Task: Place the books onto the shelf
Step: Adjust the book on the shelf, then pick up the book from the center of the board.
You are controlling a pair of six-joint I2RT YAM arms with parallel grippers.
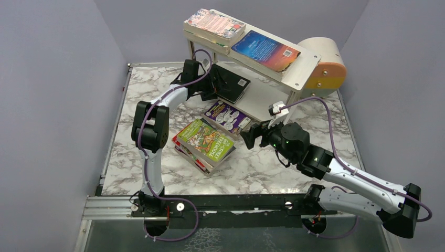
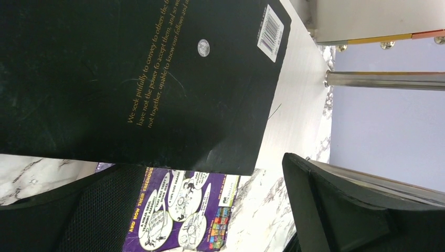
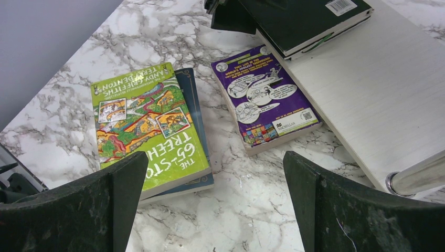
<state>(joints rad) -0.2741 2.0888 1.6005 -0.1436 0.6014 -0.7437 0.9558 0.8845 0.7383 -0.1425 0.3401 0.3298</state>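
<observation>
The books [image 1: 204, 142] are split between rack and table. On the top board of the shelf [image 1: 261, 98] lie a pink-patterned book [image 1: 215, 24] and a blue book [image 1: 265, 50], flat and side by side, so I judge that tier done. A black book [image 2: 131, 79] rests flat on the lower board with one end past the board's edge. My left gripper [image 2: 210, 168] is at that end with its jaws spread wide and pinching nothing, placed, I judge, to nudge the book further in. Its back cover carries a barcode and gold lettering: "We seek pitifully to convey to others…". The purple book [image 3: 265, 100] lies on the marble table [image 3: 63, 131] just beside the lower board, back cover up, with cartoon bubbles, a QR code and "MACMILLAN". Further out is the green book [image 3: 147, 123], "THE 65-STO… TREEH…" by Andy Griffiths, stacked on a dark blue book [image 3: 195, 100]. My right gripper [image 3: 215, 157] hovers above these, fingers wide apart and empty, well placed to take the purple one. A round box [image 1: 325, 65] stands behind the shelf.
</observation>
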